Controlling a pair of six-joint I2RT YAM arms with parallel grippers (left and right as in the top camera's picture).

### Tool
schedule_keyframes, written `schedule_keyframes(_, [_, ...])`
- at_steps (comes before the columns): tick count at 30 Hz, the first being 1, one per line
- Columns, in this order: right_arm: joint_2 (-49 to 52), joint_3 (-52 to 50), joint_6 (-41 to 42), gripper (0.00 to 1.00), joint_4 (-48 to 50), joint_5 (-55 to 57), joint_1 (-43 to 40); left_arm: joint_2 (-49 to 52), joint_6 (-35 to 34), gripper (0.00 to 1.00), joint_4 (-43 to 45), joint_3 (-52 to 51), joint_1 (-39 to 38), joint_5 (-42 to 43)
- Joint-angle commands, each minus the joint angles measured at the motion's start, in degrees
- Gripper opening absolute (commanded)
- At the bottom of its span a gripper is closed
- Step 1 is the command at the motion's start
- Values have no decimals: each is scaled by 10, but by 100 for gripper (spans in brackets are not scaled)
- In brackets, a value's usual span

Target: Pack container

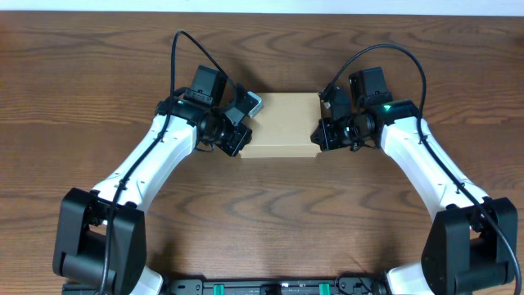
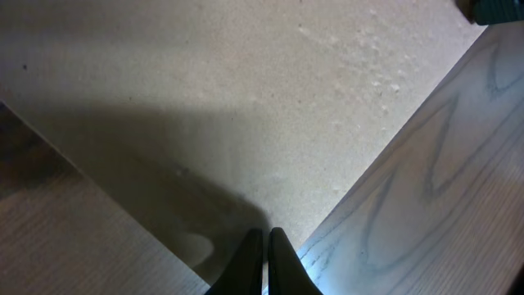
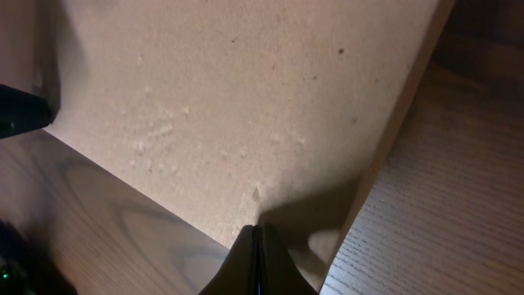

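The container [image 1: 282, 124] is a plain tan cardboard box with its lid down, at the middle of the wooden table. My left gripper [image 1: 240, 141] is shut and empty, its tips over the box's front left corner; in the left wrist view the fingers [image 2: 264, 238] meet above the lid [image 2: 246, 90]. My right gripper [image 1: 319, 135] is shut and empty at the box's front right corner; in the right wrist view its fingers [image 3: 255, 233] touch the lid's edge [image 3: 246, 90].
The wooden table [image 1: 270, 213] lies all around the box. A small light-coloured part of the left wrist shows at the box's back left corner. Cables loop up behind both arms.
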Motion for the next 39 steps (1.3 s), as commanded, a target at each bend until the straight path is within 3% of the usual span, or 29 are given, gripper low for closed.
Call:
schedule_keyframes(1, [7,-5,-11,2,-2,3,6,12,-16,6,-3,-23,1,-30])
schedule_keyframes(8, [-28,7,-11,1,0,9,3,-3,-50,6,-6,6,1,-30])
schedule_keyframes(17, [-97,8,-11,2,-7,55,3,-99,-68,6,-20,36,1,-30])
schedule_keyframes(26, [-210,7,17,2,-66,113,8,-244,-81,6,-158,27,0,-30])
schedule_keyframes(31, [-287,-43,80,2,-126,182,32,-322,-99,6,-176,-54,-9,-28])
schedule_keyframes(39, [-478,-222,119,1,-30,181,78,-474,-168,6,-84,-236,-10,-13])
